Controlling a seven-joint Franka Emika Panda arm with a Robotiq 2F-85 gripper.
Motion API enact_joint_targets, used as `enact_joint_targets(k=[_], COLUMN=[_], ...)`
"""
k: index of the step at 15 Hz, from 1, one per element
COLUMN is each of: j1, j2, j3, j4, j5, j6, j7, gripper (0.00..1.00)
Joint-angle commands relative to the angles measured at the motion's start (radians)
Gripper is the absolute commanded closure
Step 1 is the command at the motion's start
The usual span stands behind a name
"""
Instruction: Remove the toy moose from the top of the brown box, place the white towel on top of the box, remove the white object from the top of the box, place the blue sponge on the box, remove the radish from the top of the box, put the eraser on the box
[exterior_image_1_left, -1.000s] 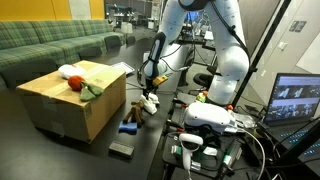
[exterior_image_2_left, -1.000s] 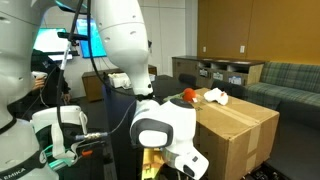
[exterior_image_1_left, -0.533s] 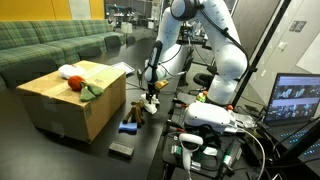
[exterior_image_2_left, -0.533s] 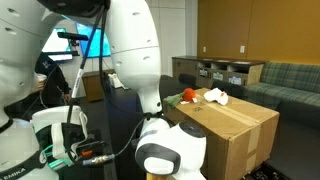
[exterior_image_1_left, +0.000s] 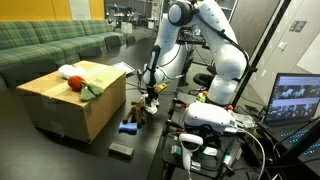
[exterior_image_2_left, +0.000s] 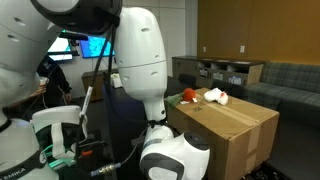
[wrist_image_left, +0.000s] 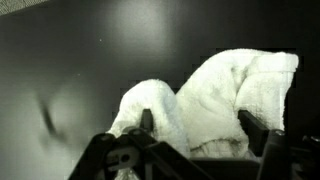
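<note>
Towel (wrist_image_left: 225, 100) lies crumpled on the dark table (wrist_image_left: 90, 60), right under your hand (wrist_image_left: 195, 128), whose fingers stand apart on either side of it. Radish (exterior_image_1_left: 74, 82) sits on the brown box (exterior_image_1_left: 70, 105), beside the green piece.

White towel (wrist_image_left: 225, 100) cut off at frame bottom, hand (wrist_image_left: 195, 135) still open around it.

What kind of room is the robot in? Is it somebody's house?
Probably a lab or office lounge, not a house: a green couch stands near a computer monitor, and cubby shelves line the wall behind the brown box.
</note>
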Motion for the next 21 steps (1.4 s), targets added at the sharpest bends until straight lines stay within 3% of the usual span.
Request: enact_joint_targets(k=[1, 3, 8, 13, 17, 21], j1=[-0.023, -0.015, -0.008, 0.053, 0.21, 0.405], j2=[0.044, 0.048, -0.039, -0.169, -0.318, -0.473], j3=[0.023, 0.019, 0.01, -0.046, -0.187, -0.349], j4=[0.046, 0.049, -0.008, -0.1, -0.192, -0.238], j5=[0.006, 0.004, -0.003, -0.025, -0.101, -0.262], j6=[-0.018, -0.021, -0.033, -0.027, -0.02, -0.034], j7=[-0.021, -0.015, -0.021, 0.011, 0.112, 0.283], gripper=[0.3, 0.54, 0.88, 0.88, 0.88, 0.88])
